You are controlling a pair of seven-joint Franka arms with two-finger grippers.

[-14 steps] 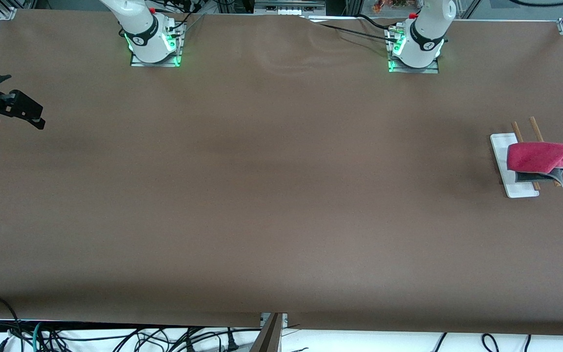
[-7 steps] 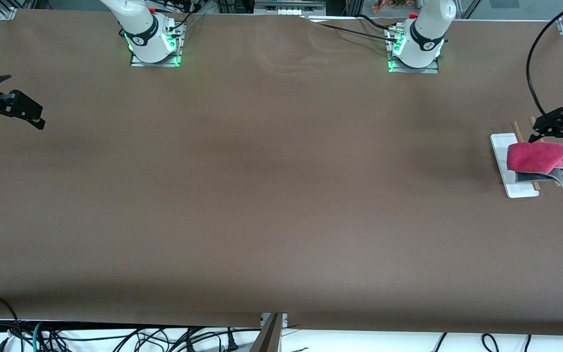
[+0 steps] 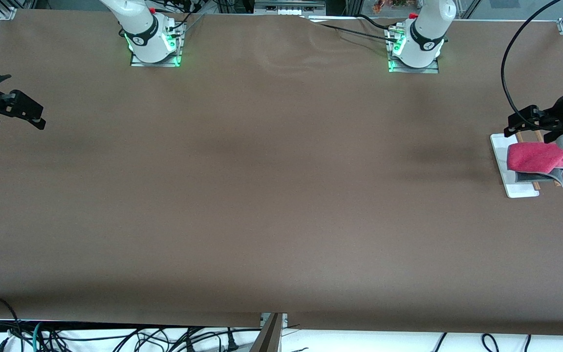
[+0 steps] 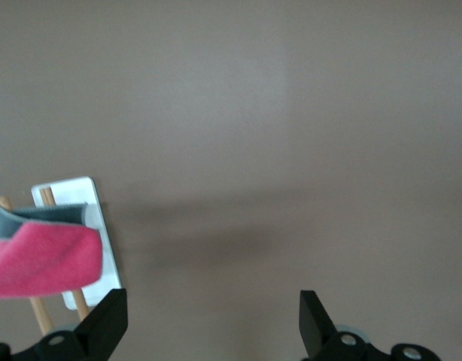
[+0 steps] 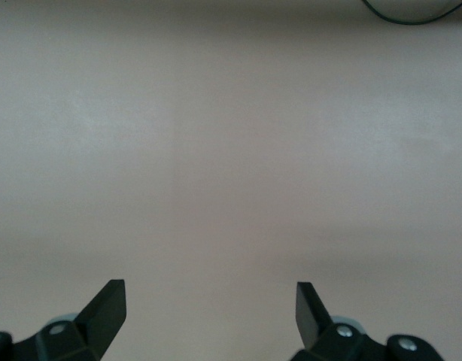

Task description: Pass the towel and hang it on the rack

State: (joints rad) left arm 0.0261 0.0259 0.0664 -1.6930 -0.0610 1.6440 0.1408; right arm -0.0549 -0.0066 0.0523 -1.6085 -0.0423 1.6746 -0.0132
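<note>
The pink-red towel (image 3: 538,156) with grey underside hangs draped over the rack's two wooden rods (image 3: 535,185). The rack's white base (image 3: 499,146) stands at the left arm's end of the table. My left gripper (image 3: 518,124) is open and empty, up in the air over the rack's end that lies farther from the front camera, apart from the towel. In the left wrist view my left gripper (image 4: 214,323) frames bare table, with the towel (image 4: 43,259) and the rack (image 4: 104,252) off to one side. My right gripper (image 3: 17,122) is open and empty and waits at the right arm's end; it also shows in the right wrist view (image 5: 210,316).
A black cable (image 3: 506,73) loops from the left arm above the table near the rack. The brown table (image 3: 281,195) is bordered by its front edge with cables (image 3: 115,337) below it. The arm bases (image 3: 154,44) stand along the back edge.
My left gripper has moved from the towel's corner to over the rack's farther end. The towel stays draped on the rods. The right arm has not moved.
</note>
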